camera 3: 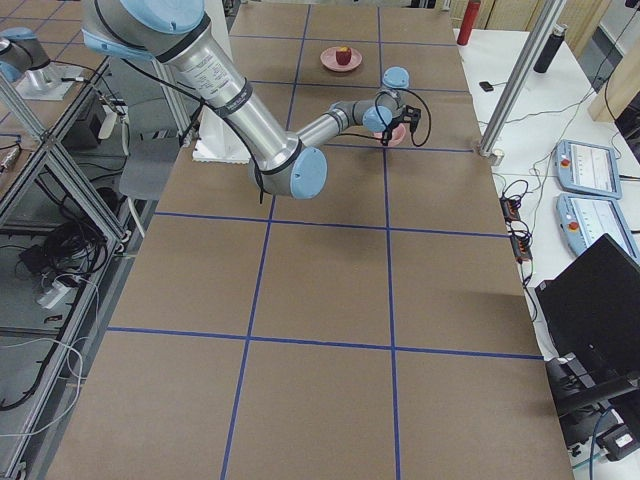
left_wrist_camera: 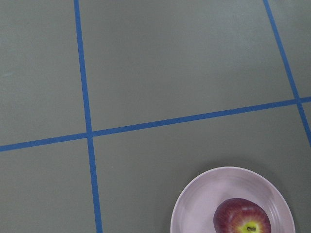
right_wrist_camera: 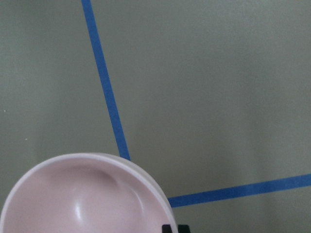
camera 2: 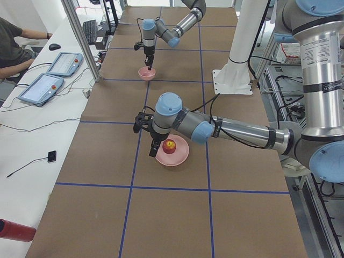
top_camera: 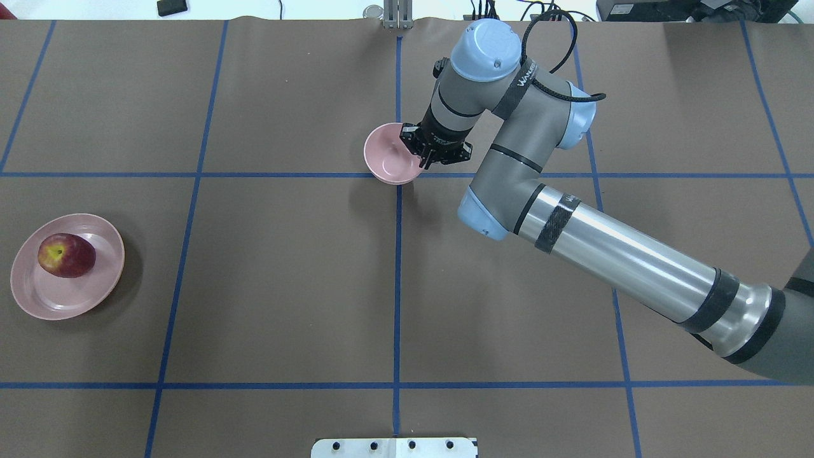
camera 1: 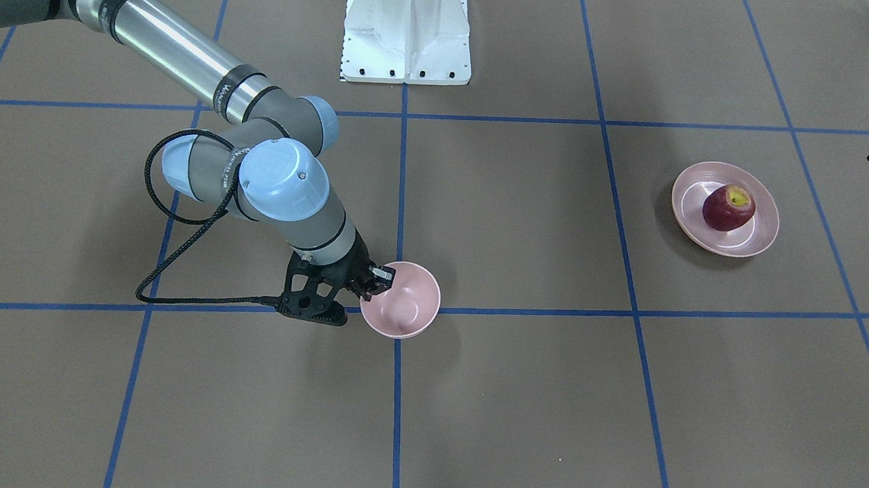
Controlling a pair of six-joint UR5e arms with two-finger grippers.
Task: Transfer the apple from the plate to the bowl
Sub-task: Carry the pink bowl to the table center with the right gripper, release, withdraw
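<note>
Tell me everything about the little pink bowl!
The bowl is small, deep and round. It is pale pink, smooth and a bit shiny, like plastic. Inside it is plain and empty. It is upright, at a crossing of blue tape lines on the brown table. The right tool is at its rim, fingers on either side of the edge, and seems to pinch it. Nothing else touches the bowl.

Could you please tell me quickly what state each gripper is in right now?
Left gripper: empty; whether it is open or closed cannot be told from these views.
Right gripper: closed on the rim of the bowl.
</note>
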